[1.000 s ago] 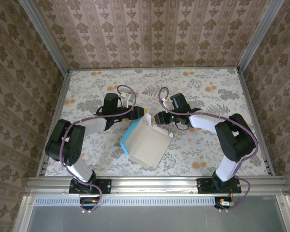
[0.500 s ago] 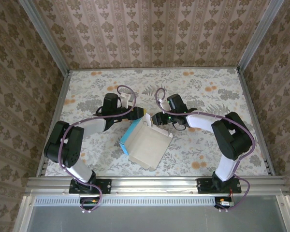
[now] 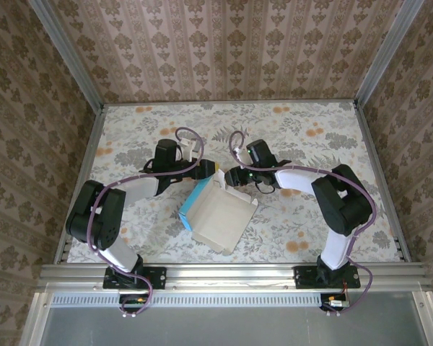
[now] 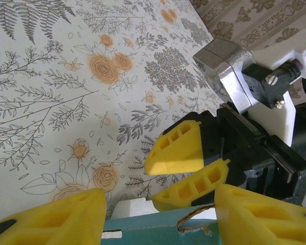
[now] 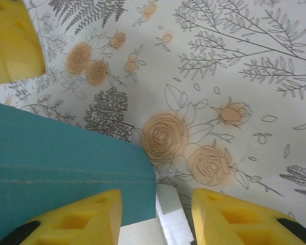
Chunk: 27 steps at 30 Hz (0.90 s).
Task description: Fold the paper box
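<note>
Top external view first: the paper box [image 3: 218, 214] sits half-formed on the table [image 3: 310, 137], white inside facing up, turquoise wall raised along its left side. Both arms crowd the box's far end. The left gripper [image 3: 212, 170] is at the far-left corner, the right gripper [image 3: 231, 177] just beside it at the far rim!

Over to the left wrist: its yellow fingers [image 4: 51, 217] stand apart, and the box's turquoise rim runs across the gap between them. That is no pinch on the card, though I can't tell whether a finger brushes it. The other gripper's fingers hang right behind that rim, very near.

Right wrist now: jaws apart here too, straddling the corner of a turquoise panel and a white tab [image 5: 168, 214]. The panel sits against one finger, and nothing is clamped.

Here's the danger, as I judge it. The two grippers are so close at that far rim that any inward move could knock them together. Thin card buckles easily, so a skewed push could crease the wall or crumple the tab. The rim looks nicked already and could tear further. Nothing pins the box down, so it may slide.
</note>
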Each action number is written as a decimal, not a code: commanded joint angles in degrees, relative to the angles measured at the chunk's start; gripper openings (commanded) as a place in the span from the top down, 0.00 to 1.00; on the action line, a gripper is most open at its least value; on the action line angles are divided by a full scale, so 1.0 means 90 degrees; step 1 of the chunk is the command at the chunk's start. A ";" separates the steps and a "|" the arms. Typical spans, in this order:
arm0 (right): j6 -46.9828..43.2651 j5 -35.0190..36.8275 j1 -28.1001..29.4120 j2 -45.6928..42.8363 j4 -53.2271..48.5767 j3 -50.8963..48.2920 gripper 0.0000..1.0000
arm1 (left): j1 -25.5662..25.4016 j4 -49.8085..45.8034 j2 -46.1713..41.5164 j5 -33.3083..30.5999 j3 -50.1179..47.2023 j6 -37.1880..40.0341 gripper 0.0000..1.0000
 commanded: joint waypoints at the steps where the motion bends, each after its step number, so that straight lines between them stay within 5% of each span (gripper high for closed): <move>1: -0.0109 -0.0042 0.0150 0.0076 0.0014 0.0182 0.57 | -0.0023 -0.0307 -0.0019 -0.0127 0.0036 0.0150 0.43; 20: -0.0206 0.0516 0.0677 0.0316 0.0524 0.0399 0.54 | 0.0130 -0.0453 0.0238 0.0511 0.0319 0.0050 0.43; 27: -0.0230 0.0989 0.0797 0.0554 0.0857 0.0465 0.63 | 0.0204 -0.0646 0.0283 0.0788 0.0419 0.0106 0.43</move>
